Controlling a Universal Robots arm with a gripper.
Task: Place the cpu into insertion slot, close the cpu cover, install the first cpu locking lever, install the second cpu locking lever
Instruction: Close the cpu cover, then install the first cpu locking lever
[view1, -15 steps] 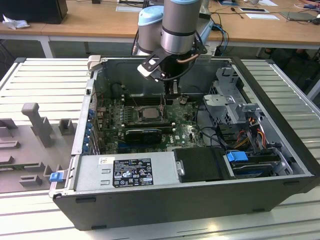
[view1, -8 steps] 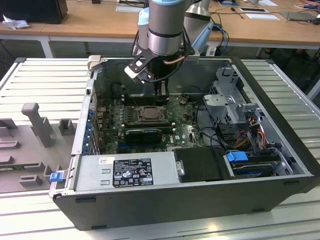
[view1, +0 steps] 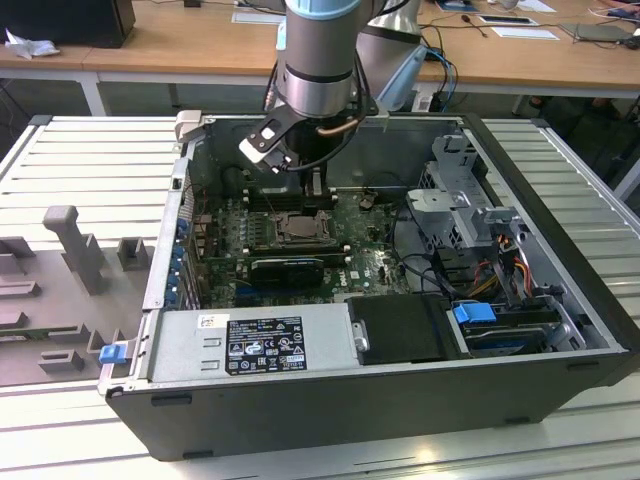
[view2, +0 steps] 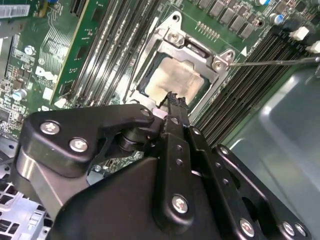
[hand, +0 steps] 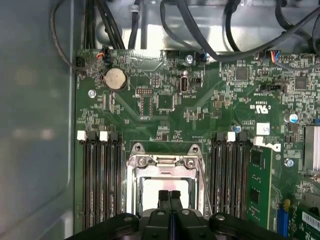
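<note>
The cpu (view2: 175, 80) lies in the insertion slot (view1: 300, 226) with its pale metal face up, on the green board inside the open case. The silvery cpu cover (view2: 192, 52) lies flat over it, framing the face; in the first wrist view the cover (hand: 162, 162) and cpu (hand: 150, 187) show too. My gripper (view2: 175, 97) is shut, its two black fingers pressed together with nothing between them, and its tip sits just over the near edge of the cpu. One thin wire locking lever (view2: 275, 62) sticks out sideways from the socket corner. Another lever (hand: 201, 175) runs along the socket's side.
Black memory slots (hand: 100, 175) flank the socket on both sides. A graphics card (view1: 288, 268) lies just in front of it in the exterior view. The power supply (view1: 255, 343), drive cage (view1: 465, 205) and cables (hand: 200, 40) crowd the case. The grey case wall (hand: 35, 125) stands close by.
</note>
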